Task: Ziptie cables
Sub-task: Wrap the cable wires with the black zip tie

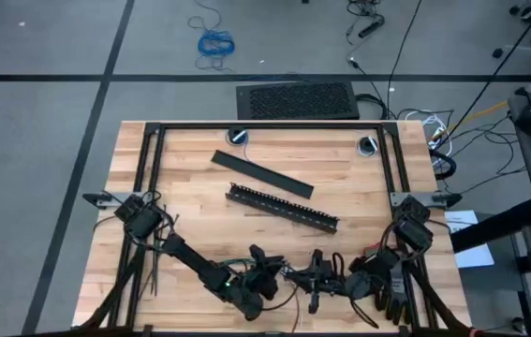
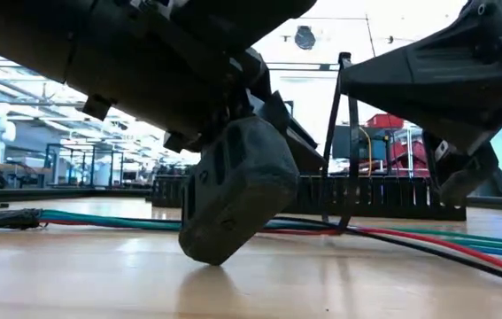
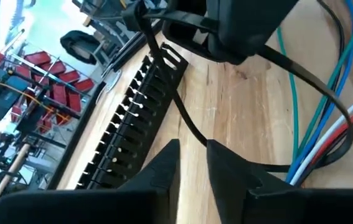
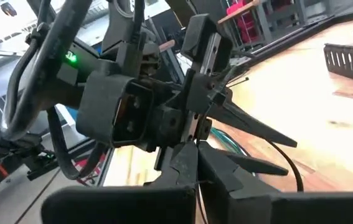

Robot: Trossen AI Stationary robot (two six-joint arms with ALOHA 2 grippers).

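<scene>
Both arms are down at the near edge of the table, meeting near the middle. The left gripper (image 1: 267, 271) and right gripper (image 1: 317, 278) sit close together over the cables (image 2: 428, 237), which lie flat on the wood along the near edge, in front of the slotted bar (image 1: 282, 208). A ziptie (image 3: 185, 118) is up off the table, curving as a loop past the cables; the low view shows it standing upright between the grippers. The left wrist view shows the left fingers (image 3: 164, 171) narrowly parted with the strip running between them, grip not certain. The right fingers (image 4: 192, 163) are nearly closed, and I cannot tell what they pinch. Spare zipties (image 1: 150, 271) lie near the left arm's base. Judged step: looping the ziptie round the bundle. Next move needs the tail fed through the head, then pulled snug.
</scene>
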